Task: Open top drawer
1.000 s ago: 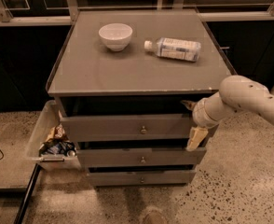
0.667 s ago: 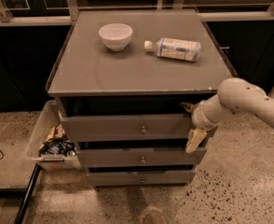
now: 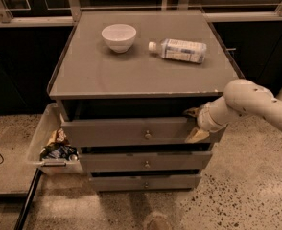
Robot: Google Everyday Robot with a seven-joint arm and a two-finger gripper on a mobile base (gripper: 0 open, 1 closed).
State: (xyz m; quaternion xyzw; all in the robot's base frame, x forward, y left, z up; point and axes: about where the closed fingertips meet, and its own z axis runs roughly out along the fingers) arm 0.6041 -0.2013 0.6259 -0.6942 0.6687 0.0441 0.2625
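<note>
While the top drawer (image 3: pixel 117 131) stands pulled partway out from under the desk (image 3: pixel 131 73), with a dark gap above its front panel, the claw (image 3: pixel 189 125) sits at the right end of that panel. It is open: one tan finger (image 3: pixel 193 112) lies over the panel's top edge and the other (image 3: pixel 198 135) against its face, the two clearly apart. The white arm (image 3: pixel 249 102) reaches in from the right. A small round knob (image 3: pixel 147 134) marks the panel's centre. Two lower drawers (image 3: pixel 146 162) sit below, less far out. On the desk a white bowl (image 3: pixel 118 36) stands upright and a plastic bottle (image 3: pixel 179 50) lies on its side beside it. A clear bin (image 3: pixel 39 138) of packets sits left of the drawers.
</note>
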